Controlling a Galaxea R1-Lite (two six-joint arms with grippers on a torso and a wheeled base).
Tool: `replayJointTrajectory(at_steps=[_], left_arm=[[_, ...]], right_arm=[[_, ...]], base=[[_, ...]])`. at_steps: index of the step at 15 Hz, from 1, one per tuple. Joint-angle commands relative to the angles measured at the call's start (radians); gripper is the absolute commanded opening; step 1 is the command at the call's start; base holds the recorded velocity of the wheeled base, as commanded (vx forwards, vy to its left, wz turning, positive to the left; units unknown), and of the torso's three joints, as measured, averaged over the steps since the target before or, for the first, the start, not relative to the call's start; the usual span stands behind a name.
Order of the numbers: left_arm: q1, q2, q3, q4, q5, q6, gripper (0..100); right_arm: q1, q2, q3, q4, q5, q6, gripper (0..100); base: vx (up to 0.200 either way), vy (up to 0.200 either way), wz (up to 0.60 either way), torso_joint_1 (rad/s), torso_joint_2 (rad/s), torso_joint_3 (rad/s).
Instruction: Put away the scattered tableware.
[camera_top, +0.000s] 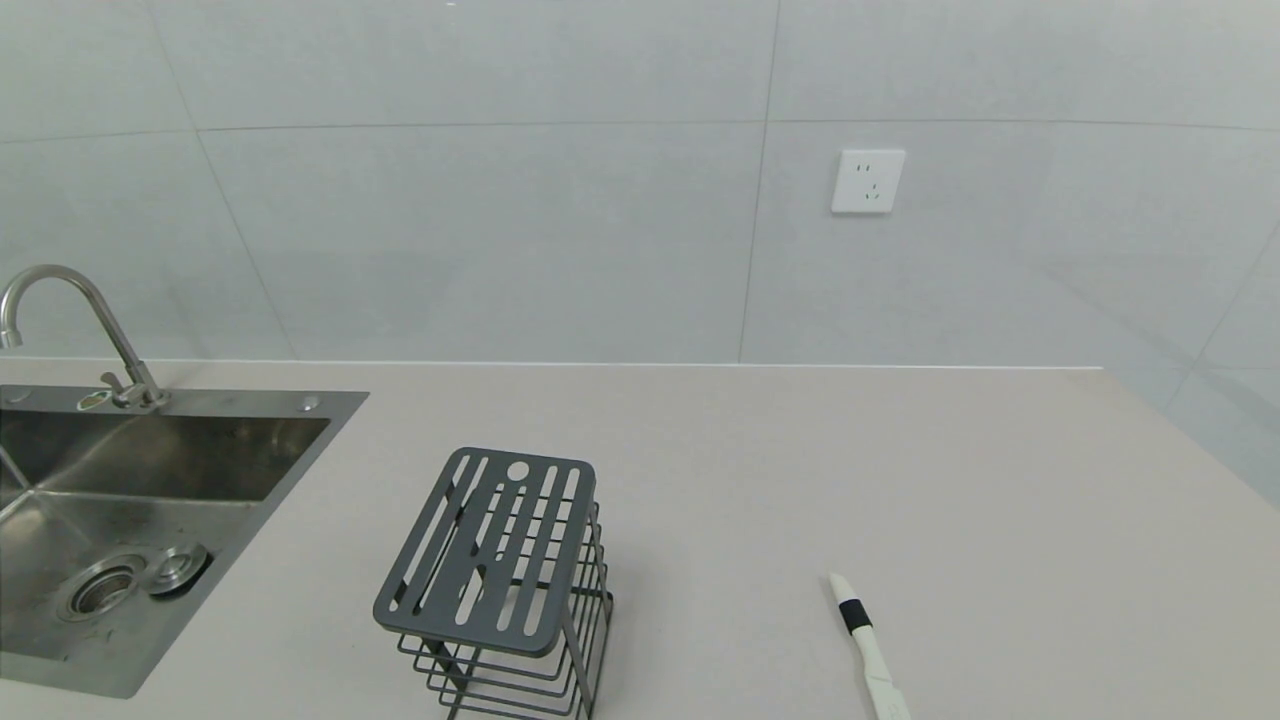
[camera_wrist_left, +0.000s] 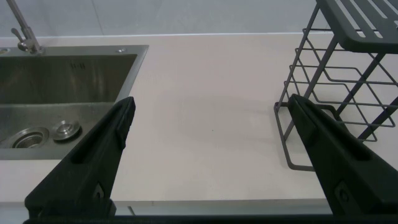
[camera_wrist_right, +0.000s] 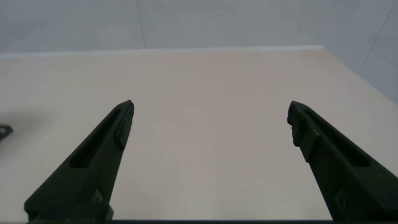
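Over the counter (camera_top: 900, 450), the left gripper (camera_wrist_left: 211, 106) and right gripper (camera_wrist_right: 209, 107) both gape wide with nothing held, likely readied for a pickup, while the white utensil (camera_top: 868, 645) lies loose to the right of the slotted rack (camera_top: 490, 550), its probable home.

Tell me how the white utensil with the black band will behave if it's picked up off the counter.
The white utensil looks slim and rigid, so it is probably light and stiff. It lies flat on the counter, so getting a grip beneath it may be awkward. Its narrow, smooth-looking body might slip or pivot if gripped near one end.
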Motion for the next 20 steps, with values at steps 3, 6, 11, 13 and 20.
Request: replayJointTrajectory(at_steps=[3, 6, 11, 13, 20], left_arm=[[0.0, 0.001, 0.0, 0.0, 0.0, -0.002, 100], [0.0, 0.001, 0.0, 0.0, 0.0, -0.002, 100], [0.0, 0.001, 0.0, 0.0, 0.0, 0.0, 100], [0.0, 0.001, 0.0, 0.0, 0.0, 0.0, 100], [0.0, 0.001, 0.0, 0.0, -0.002, 0.001, 100]], right_arm=[[-0.011, 0.047, -0.148, 0.103, 0.227, -0.012, 100], [0.0, 0.193, -0.248, 0.166, 0.376, -0.014, 100], [0.083, 0.413, -0.246, 0.31, 0.483, -0.206, 100], [0.149, 0.505, -0.246, 0.329, 0.472, -0.207, 100], [0.325, 0.971, -0.255, 0.183, 0.462, -0.218, 100]], base=[[0.0, 0.0, 0.0, 0.0, 0.0, 0.0], [0.0, 0.0, 0.0, 0.0, 0.0, 0.0], [0.0, 0.0, 0.0, 0.0, 0.0, 0.0], [0.0, 0.0, 0.0, 0.0, 0.0, 0.0], [0.0, 0.0, 0.0, 0.0, 0.0, 0.0]])
